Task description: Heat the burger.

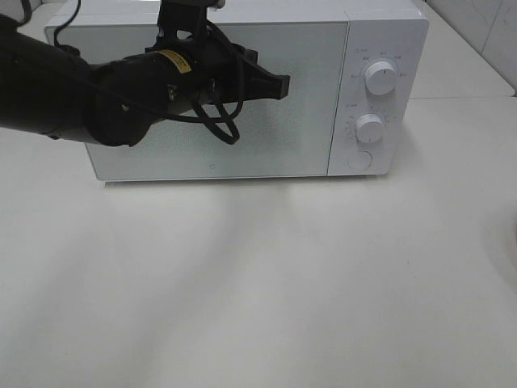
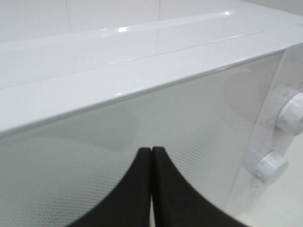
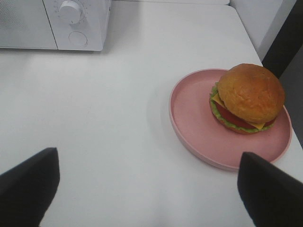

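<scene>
With its left gripper pressed together before the closed microwave, the robot is needing the door opened squarely; the burger is waiting on its pink plate near the table's right edge, right gripper spread wide.

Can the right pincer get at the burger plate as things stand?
Probably yes. The right pincer is open, the pink plate with the burger lies just ahead on bare table, nothing between.
</scene>
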Robot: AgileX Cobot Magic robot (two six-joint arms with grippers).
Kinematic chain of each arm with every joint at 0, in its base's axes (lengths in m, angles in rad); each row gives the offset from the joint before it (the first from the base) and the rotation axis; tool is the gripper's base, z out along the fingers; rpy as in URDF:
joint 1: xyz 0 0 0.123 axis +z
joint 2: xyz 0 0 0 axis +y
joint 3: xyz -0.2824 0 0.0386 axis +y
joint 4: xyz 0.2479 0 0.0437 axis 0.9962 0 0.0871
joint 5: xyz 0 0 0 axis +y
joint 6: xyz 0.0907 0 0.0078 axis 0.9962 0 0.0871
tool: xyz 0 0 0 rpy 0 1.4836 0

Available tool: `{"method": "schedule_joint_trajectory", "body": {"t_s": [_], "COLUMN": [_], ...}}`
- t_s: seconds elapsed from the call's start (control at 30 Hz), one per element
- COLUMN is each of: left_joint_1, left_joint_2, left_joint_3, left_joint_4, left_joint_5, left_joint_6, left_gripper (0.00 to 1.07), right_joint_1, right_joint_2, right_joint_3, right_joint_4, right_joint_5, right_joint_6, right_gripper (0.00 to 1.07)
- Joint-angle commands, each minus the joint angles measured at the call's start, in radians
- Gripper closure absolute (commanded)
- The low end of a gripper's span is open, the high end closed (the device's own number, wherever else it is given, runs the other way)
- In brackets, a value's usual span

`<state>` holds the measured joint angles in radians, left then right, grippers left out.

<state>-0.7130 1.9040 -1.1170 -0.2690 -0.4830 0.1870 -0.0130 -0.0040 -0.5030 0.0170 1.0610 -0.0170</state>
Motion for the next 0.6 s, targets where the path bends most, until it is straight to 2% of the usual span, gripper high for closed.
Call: {"method": "schedule_joint_trajectory", "body": {"t_s": [0.03, 0.1, 0.13, 0.17, 0.27, 0.3, 0.6], "left_joint_1": [-0.035, -0.042, -0.054, -0.06, -0.065, -0.066, -0.07], "left_joint_2": [-0.073, -0.088, -0.113, -0.139, -0.148, -0.17, -0.284], "left_joint_3": [-0.009, -0.009, -0.009, -0.009, -0.009, -0.009, -0.009], "left_joint_4": [-0.008, -0.008, -0.008, -0.006, -0.004, -0.001, 0.003], "left_joint_5": [0.157, 0.202, 0.291, 0.393, 0.444, 0.522, 0.839], "left_joint_6": [0.007, 0.007, 0.012, 0.036, 0.047, 0.069, 0.054], "left_gripper": [1.07, 1.07, 1.07, 1.07, 1.07, 1.07, 1.07], "right_joint_1": [0.002, 0.002, 0.002, 0.002, 0.002, 0.002, 0.002], "right_joint_2": [-0.022, -0.022, -0.022, -0.022, -0.022, -0.022, -0.022], "right_joint_3": [0.002, 0.002, 0.002, 0.002, 0.002, 0.002, 0.002], "right_joint_4": [-0.009, -0.009, -0.009, -0.009, -0.009, -0.009, -0.009], "right_joint_5": [-0.006, -0.006, -0.006, -0.006, -0.006, -0.006, -0.006], "right_joint_6": [0.011, 0.011, 0.011, 0.011, 0.011, 0.011, 0.011], "right_gripper": [0.09, 0.09, 0.09, 0.09, 0.09, 0.09, 0.09]}}
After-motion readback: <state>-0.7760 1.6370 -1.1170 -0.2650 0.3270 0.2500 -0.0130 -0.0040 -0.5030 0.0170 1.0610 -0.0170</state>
